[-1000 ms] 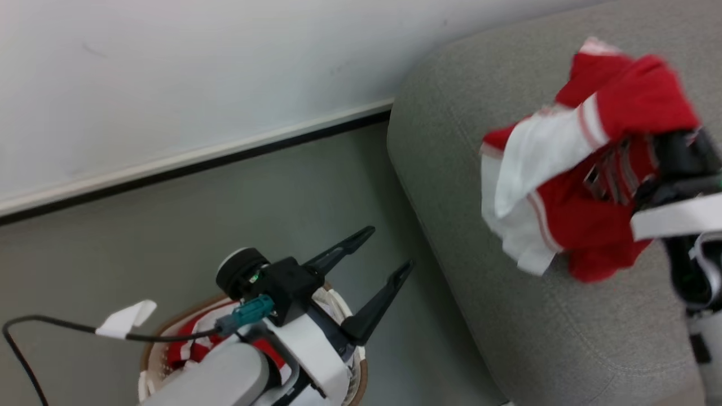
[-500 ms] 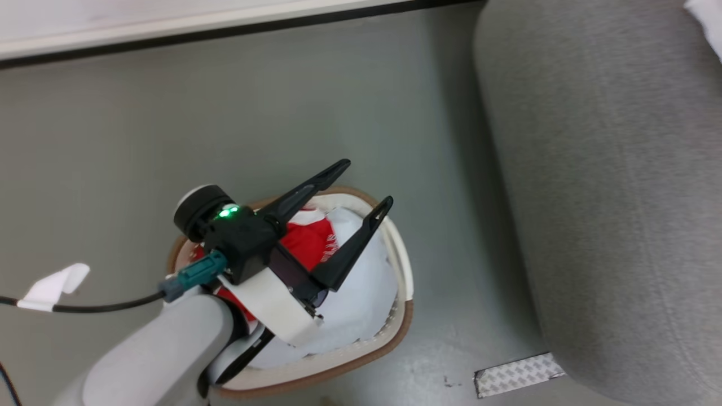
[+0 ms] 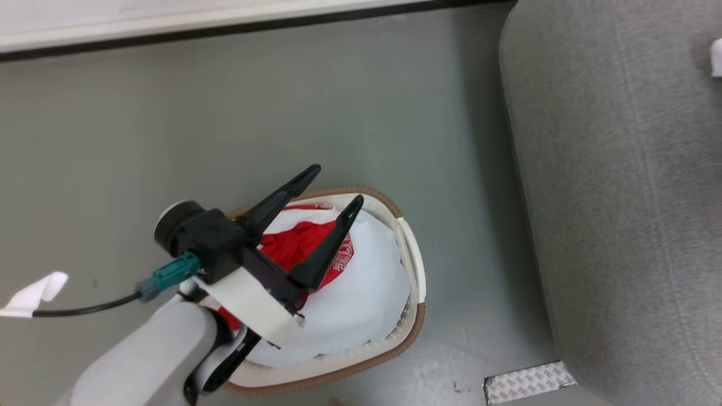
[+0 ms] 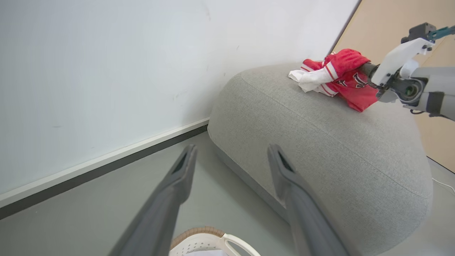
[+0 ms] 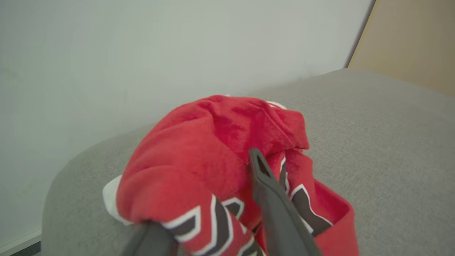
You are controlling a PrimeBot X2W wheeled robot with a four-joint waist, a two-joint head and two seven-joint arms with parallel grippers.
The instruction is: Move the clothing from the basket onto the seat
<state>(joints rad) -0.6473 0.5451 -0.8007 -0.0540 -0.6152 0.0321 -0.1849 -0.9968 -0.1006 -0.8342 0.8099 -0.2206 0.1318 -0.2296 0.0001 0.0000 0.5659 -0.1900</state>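
Note:
A red jersey lies in the cream basket on a plain white cloth. My left gripper hangs open just above it, holding nothing. In the left wrist view its fingers are spread, pointing at the grey sofa, with the basket rim below. A second red jersey with white trim rests on the sofa top, and my right gripper is at it. In the right wrist view that jersey is bunched between the fingers of the right gripper, on the sofa.
The basket stands on the grey floor, left of the sofa. A white wall with a dark skirting runs behind. A patch of textured tape lies on the floor. A black cable with a white tag trails from my left arm.
The head camera has tipped down from the sofa to the basket, so the right gripper and its jersey have left that view. My left gripper has shifted slightly left over the basket.

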